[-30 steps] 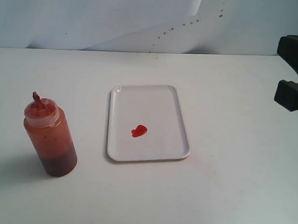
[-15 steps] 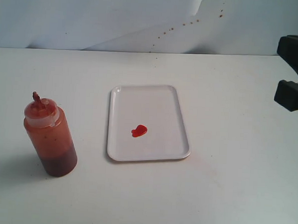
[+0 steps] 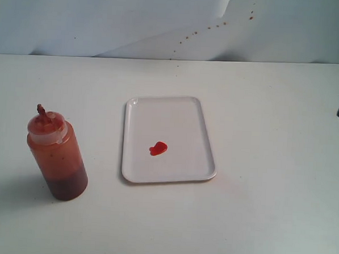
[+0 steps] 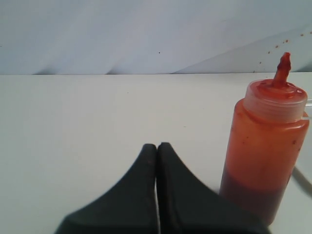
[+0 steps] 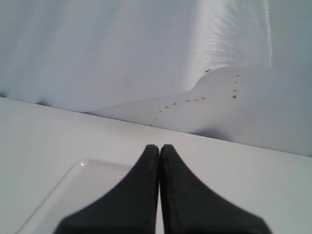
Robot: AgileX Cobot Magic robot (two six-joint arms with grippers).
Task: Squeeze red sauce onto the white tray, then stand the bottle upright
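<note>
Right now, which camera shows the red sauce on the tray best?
The exterior view: the red sauce lies whole on the white tray. The left wrist view shows the bottle, with only a bit of the tray's edge; the right wrist view shows a tray corner, no sauce.

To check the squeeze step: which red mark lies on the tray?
The glossy heart-shaped red sauce inside the white tray; the tiny reddish-brown specks are on the backdrop behind.

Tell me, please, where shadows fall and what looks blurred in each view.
Exterior view: even light, the bottle throws a faint shadow to its left; the red sauce and white tray look sharp. Left wrist view: the left gripper is blurred, the bottle clearer. Right wrist view: the right gripper and tray corner are soft.
</note>
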